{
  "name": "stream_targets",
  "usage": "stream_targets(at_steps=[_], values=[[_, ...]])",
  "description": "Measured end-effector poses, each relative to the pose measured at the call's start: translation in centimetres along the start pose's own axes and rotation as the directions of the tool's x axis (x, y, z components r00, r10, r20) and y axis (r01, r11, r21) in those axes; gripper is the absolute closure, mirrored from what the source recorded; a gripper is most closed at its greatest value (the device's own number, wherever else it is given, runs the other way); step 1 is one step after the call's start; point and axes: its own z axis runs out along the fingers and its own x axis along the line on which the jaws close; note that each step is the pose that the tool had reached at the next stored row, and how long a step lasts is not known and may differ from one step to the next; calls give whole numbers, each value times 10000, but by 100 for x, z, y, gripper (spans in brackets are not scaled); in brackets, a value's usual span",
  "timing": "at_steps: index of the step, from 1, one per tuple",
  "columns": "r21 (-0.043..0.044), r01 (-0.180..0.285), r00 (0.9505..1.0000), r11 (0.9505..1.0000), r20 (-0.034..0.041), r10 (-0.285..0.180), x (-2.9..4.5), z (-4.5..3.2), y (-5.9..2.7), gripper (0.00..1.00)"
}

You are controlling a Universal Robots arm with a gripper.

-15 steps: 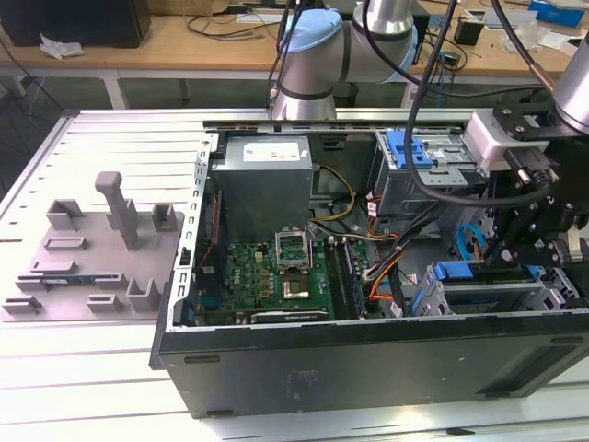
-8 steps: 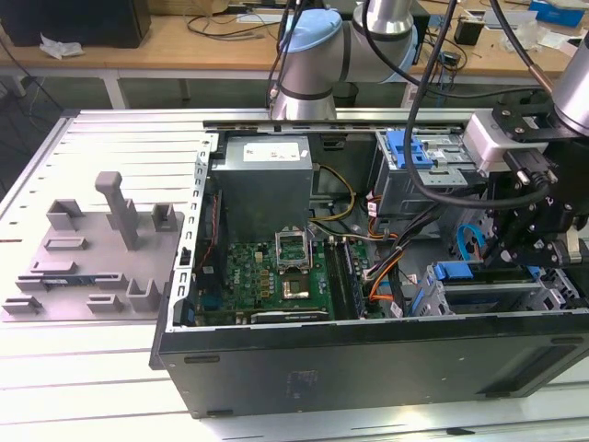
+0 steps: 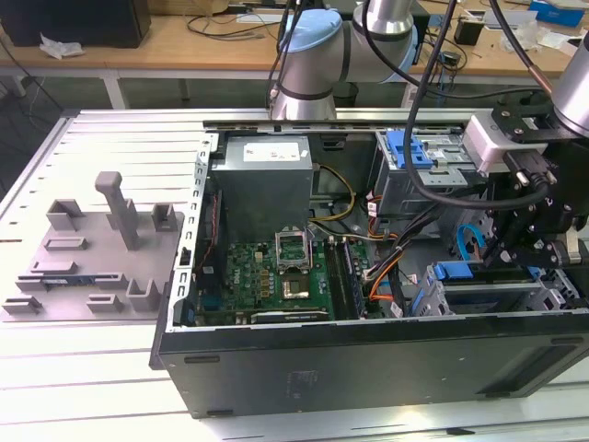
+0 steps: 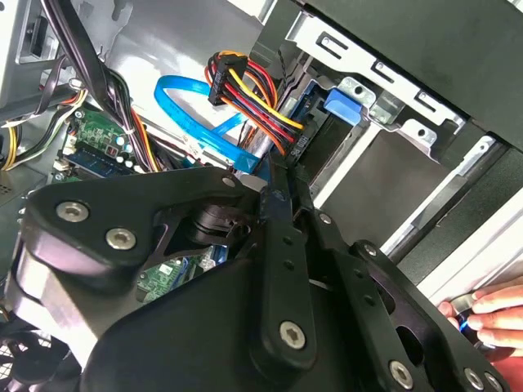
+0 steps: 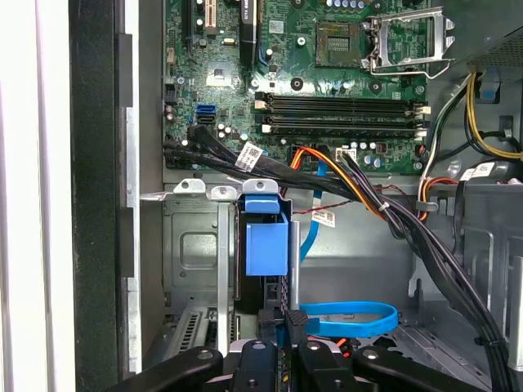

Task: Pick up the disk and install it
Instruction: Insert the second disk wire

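Observation:
The disk (image 5: pixel 266 245) stands on edge in the metal drive cage (image 5: pixel 192 245) at the bottom corner of the open computer case, and its blue carrier end shows in both wrist views (image 4: pixel 341 106). In the exterior view the blue carrier (image 3: pixel 457 272) lies at the case's right, just left of my gripper (image 3: pixel 504 262). My gripper (image 5: pixel 286 322) hangs over the disk's near end with its black fingers drawn close together. In the second wrist view its fingertips (image 4: pixel 276 175) meet beside the disk's edge. I cannot tell whether they touch it.
A blue data cable (image 5: pixel 347 317) loops beside the cage, and a bundle of orange, red and black wires (image 4: pixel 245 86) crosses close to the fingers. The motherboard (image 3: pixel 276 276) fills the case's middle. A grey slotted fixture (image 3: pixel 87 262) lies at the exterior view's left. A person's fingers (image 4: pixel 490 314) rest near the case edge.

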Motion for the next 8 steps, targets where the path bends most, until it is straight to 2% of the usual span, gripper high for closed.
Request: stream_targets(at_steps=[6, 7, 8], values=[[2, 1, 10000, 10000, 5, -1, 0, 0, 2, 84], [2, 0, 10000, 10000, 6, 0, -1, -3, 4, 83], [2, 0, 10000, 10000, 2, 0, -1, -11, 4, 77]])
